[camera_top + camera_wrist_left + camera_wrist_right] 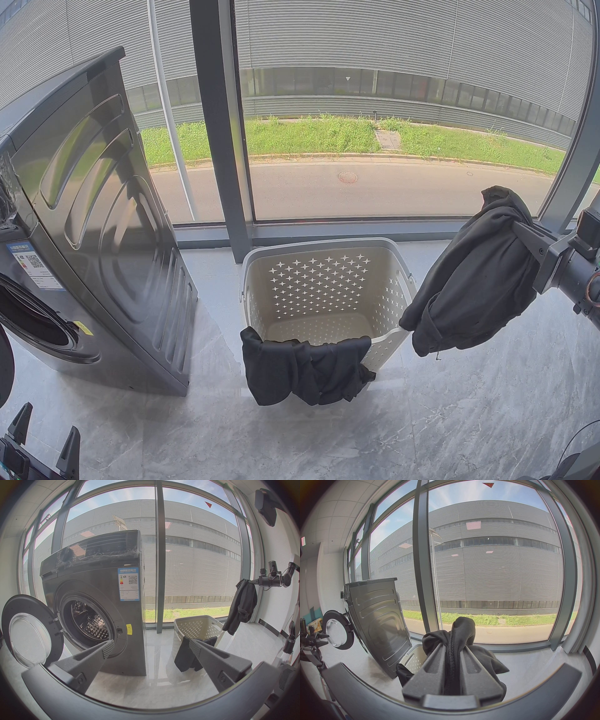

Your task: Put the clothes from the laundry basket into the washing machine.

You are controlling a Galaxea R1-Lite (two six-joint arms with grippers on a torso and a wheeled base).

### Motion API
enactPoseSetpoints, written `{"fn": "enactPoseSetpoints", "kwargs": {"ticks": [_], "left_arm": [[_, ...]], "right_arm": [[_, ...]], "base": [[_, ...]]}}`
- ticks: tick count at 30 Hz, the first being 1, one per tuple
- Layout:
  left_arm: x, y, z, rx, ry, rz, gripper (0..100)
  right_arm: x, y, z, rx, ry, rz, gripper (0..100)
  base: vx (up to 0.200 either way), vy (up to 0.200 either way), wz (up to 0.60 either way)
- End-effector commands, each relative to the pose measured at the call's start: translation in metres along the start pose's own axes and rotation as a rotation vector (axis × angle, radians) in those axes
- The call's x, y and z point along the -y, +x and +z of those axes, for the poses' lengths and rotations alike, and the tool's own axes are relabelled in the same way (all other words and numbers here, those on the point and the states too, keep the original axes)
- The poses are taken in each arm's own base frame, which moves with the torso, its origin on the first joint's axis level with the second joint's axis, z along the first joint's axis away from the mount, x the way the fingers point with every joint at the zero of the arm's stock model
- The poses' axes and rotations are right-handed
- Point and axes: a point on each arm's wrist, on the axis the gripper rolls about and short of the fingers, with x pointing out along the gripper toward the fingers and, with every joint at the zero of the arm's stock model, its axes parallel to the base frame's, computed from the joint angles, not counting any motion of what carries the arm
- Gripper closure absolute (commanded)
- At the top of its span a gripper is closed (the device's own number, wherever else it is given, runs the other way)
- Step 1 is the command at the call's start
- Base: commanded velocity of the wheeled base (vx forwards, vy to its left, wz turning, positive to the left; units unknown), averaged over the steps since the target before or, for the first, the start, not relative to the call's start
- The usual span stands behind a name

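Note:
My right gripper (522,230) is shut on a dark grey garment (478,281) that hangs in the air to the right of the white laundry basket (325,294). In the right wrist view the cloth (462,628) is pinched between both fingers (432,670). A second dark garment (303,372) is draped over the basket's front rim. The grey washing machine (94,219) stands on the left, its round door (28,630) swung open and the drum (87,622) exposed. My left gripper (44,431) is low at the front left, open and holding nothing.
A tall window with a thick grey mullion (219,125) runs behind the basket. Grey marble floor (375,425) spreads bare between the machine and the basket and in front of both.

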Motion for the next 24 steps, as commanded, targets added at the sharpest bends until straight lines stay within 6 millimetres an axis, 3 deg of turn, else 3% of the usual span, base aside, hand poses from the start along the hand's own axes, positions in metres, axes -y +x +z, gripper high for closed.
{"fn": "enactPoseSetpoints", "kwargs": {"ticks": [1,11,24], "left_arm": [[0.0,0.0,-0.004,0.002,-0.001,0.0,0],[0.0,0.0,-0.004,0.002,0.011,0.0,0],[0.0,0.0,-0.004,0.002,0.008,-0.004,0]], "right_arm": [[-0.001,0.001,-0.007,-0.022,-0.001,0.008,100],[-0.001,0.004,-0.019,-0.072,-0.002,0.016,100],[-0.005,0.006,-0.017,-0.044,-0.006,0.061,100]], "base": [[0.0,0.2,0.0],[0.0,0.2,0.0],[0.0,0.2,0.0]]}}
